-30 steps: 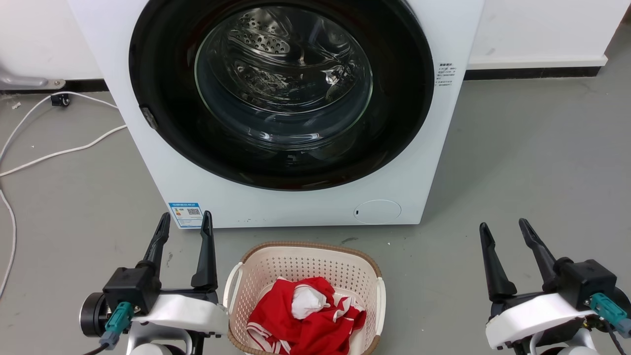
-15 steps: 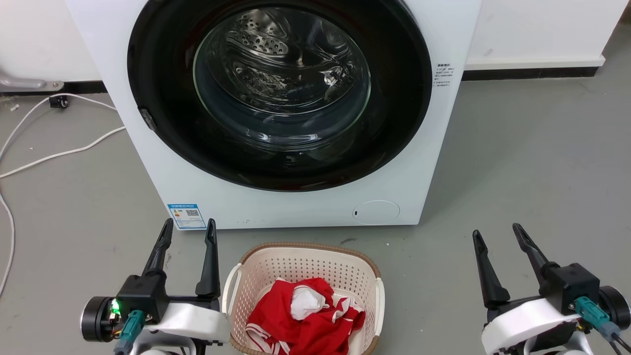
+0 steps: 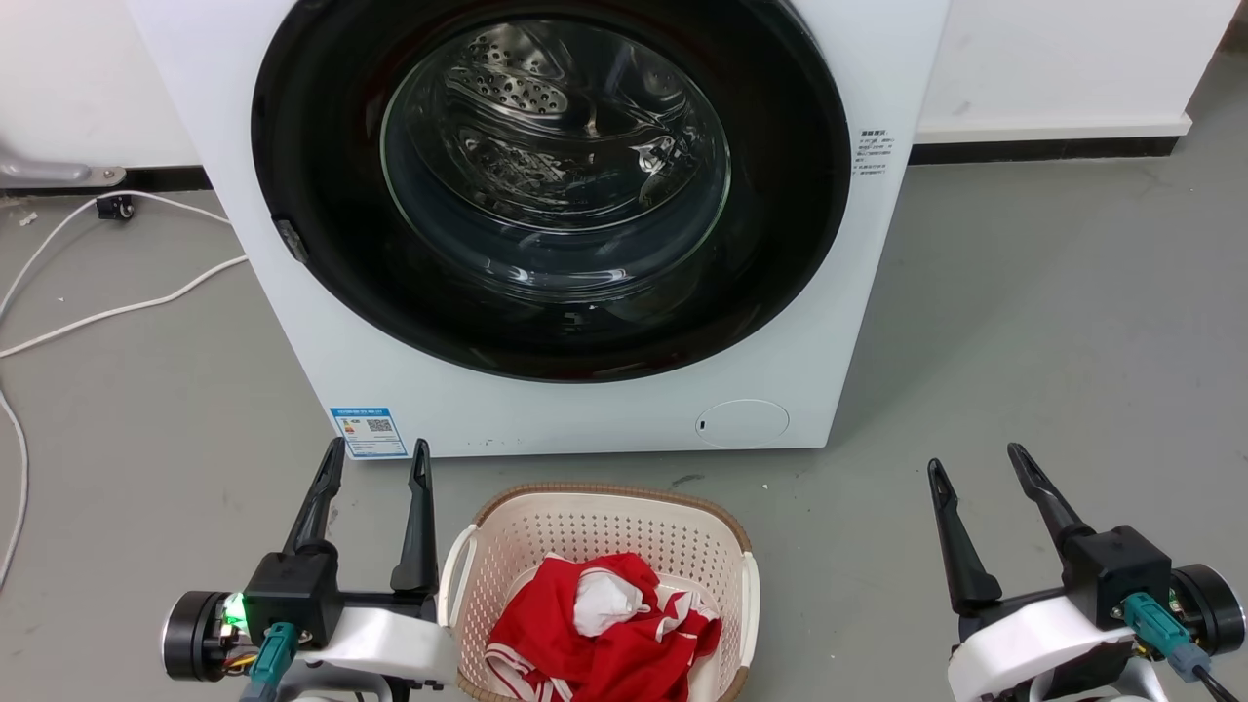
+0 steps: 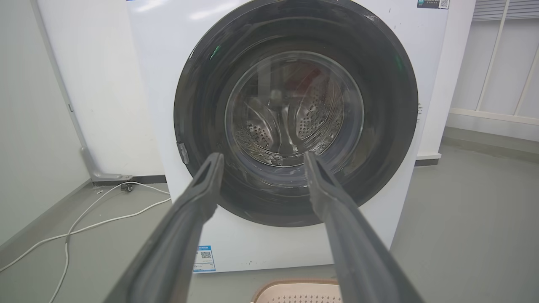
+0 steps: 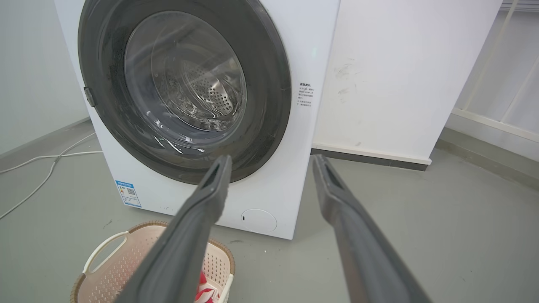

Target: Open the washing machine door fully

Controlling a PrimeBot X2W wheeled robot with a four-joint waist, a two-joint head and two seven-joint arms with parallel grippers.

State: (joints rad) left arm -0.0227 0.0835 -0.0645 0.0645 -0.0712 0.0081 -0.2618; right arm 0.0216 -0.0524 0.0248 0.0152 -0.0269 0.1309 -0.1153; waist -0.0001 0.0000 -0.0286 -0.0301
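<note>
**Door closed, both grippers waiting in front**

The washing machine (image 3: pixel 868 322) stands white and boxy against the wall on the grey floor (image 3: pixel 1053 322). The washing machine door (image 3: pixel 780 244), a glossy black disc with a clear glass bowl, sits shut flush on the machine's front, with the steel drum visible through it.

A cream laundry basket (image 3: pixel 595 512) sits just in front of the machine, holding a red and white garment (image 3: pixel 604 634). The left gripper (image 3: pixel 378 447) hovers left of the basket and the right gripper (image 3: pixel 976 456) well off to its right. Both have their fingers spread and hold nothing, clear of the door.

A white cable (image 3: pixel 117 312) trails over the floor on the left. A blue sticker (image 3: pixel 369 432) low on the front carries a QR code, and a small label (image 3: pixel 875 151) beside the door has lines of print; neither can be read. A round cap (image 3: pixel 742 423) sits at the lower right.
</note>
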